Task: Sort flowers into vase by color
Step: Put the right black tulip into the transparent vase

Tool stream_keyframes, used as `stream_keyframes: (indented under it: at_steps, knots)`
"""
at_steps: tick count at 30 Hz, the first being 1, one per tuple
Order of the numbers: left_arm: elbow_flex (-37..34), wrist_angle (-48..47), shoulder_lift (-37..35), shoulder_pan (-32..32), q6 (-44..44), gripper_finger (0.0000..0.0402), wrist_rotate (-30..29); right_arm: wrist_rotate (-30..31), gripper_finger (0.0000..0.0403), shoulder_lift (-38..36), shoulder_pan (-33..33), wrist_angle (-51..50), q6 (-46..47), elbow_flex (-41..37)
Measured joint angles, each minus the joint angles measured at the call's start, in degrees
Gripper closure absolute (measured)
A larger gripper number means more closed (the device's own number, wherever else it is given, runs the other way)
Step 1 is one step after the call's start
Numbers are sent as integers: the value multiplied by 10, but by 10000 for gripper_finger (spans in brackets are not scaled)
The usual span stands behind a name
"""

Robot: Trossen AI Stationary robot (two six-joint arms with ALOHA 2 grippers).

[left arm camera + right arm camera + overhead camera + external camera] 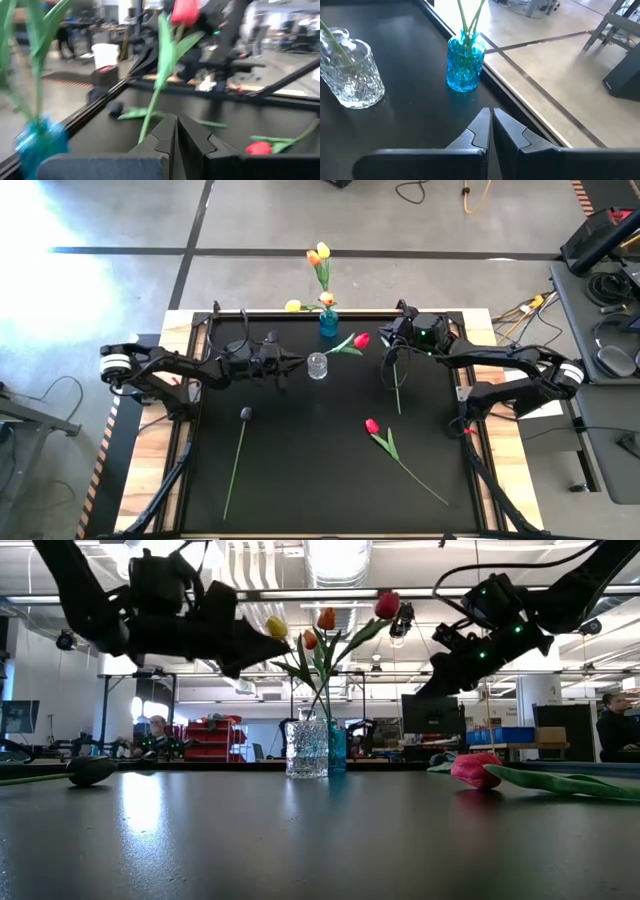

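A red tulip (361, 340) stands with its stem in the clear glass vase (318, 366) and leans toward the right arm. My left gripper (289, 367) is shut just left of that vase; in the left wrist view the tulip's stem (150, 107) rises beside my fingers (175, 127). The blue vase (328, 321) at the far edge holds yellow and orange tulips (318, 256). My right gripper (491, 117) is shut and hovers right of both vases. A dark-headed tulip (245, 413), a second red tulip (372, 425) and another dark-headed tulip (397, 390) lie flat on the table.
The black table (300, 470) has a raised rim. The two vases stand close together at the far middle. The left dark tulip's stem (232, 475) runs toward the near edge on the left, and the red tulip's stem (420, 480) toward the near right corner.
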Motion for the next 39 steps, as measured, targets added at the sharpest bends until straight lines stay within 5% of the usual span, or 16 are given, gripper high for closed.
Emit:
stream_keyframes:
  at_steps: [14, 23, 39]
  knots:
    - [36, 4, 142, 29, -33, 401, -110, 0, 390, -15, 0, -16, 20, 0]
    - [67, 34, 223, 39, -58, 402, -114, 1, 390, -15, 2, -28, 24, -1]
    - [69, 29, 223, 41, -59, 402, -122, 0, 390, -15, 4, -29, 24, -1]
